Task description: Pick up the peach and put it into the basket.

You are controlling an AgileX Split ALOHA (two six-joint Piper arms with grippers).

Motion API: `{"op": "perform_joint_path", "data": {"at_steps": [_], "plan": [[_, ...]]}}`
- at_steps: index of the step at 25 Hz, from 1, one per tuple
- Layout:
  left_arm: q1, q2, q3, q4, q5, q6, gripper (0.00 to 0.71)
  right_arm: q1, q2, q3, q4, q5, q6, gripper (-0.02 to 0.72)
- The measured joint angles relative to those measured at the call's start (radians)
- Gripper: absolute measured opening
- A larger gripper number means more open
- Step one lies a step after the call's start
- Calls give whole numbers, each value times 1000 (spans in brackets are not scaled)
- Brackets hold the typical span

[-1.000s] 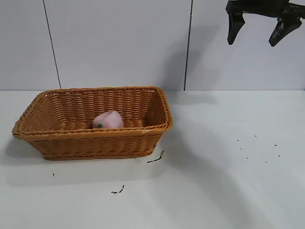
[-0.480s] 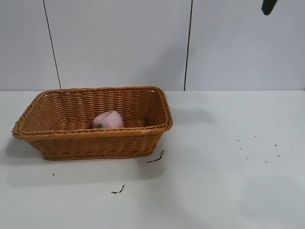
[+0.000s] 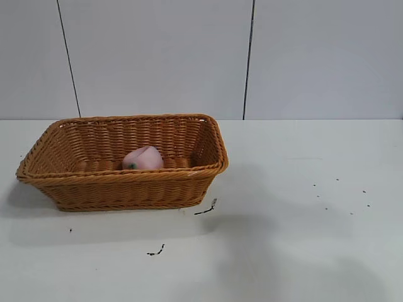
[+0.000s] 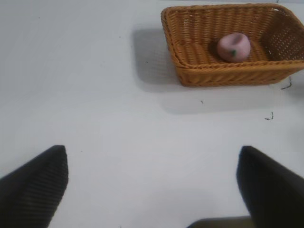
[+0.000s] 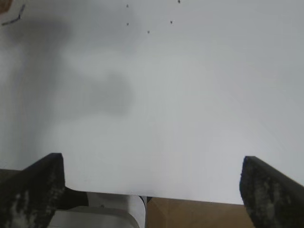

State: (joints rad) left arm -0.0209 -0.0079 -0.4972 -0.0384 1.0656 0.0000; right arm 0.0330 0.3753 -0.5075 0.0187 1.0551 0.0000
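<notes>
Peach point(image 3: 143, 158) lies inside your basket point(image 3: 126, 187), well apart from both tools. Your left gripper point(image 4: 152, 185) and right gripper point(image 5: 152, 185) each hang spread wide, holding nothing.

Table point(image 3: 296, 251): matte white top, fills the lower half of the exterior view. Back wall point(image 3: 157, 56): pale grey panels, 2 dark vertical seams point(image 3: 249, 60). Small black specks point(image 3: 340, 195) scattered on the right of the table; 2 short dark scraps point(image 3: 156, 251) nearer the front. Lighting diffuse, soft grey shadows on the tabletop. Brown surface point(image 5: 190, 213) visible past the table edge in the right wrist view.
</notes>
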Motion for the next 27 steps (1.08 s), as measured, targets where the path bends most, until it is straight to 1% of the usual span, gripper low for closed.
{"op": "perform_joint_path", "data": {"at_steps": [3,10,27], "plan": [[0,0,0,0,0,0,693,0,-143,11,-1,-23,0,696],[0,0,0,0,0,0,693,0,-370,12,-1,-28,0,696],[0,0,0,0,0,0,693,0,-379,12,-4,-28,0,696]]}}
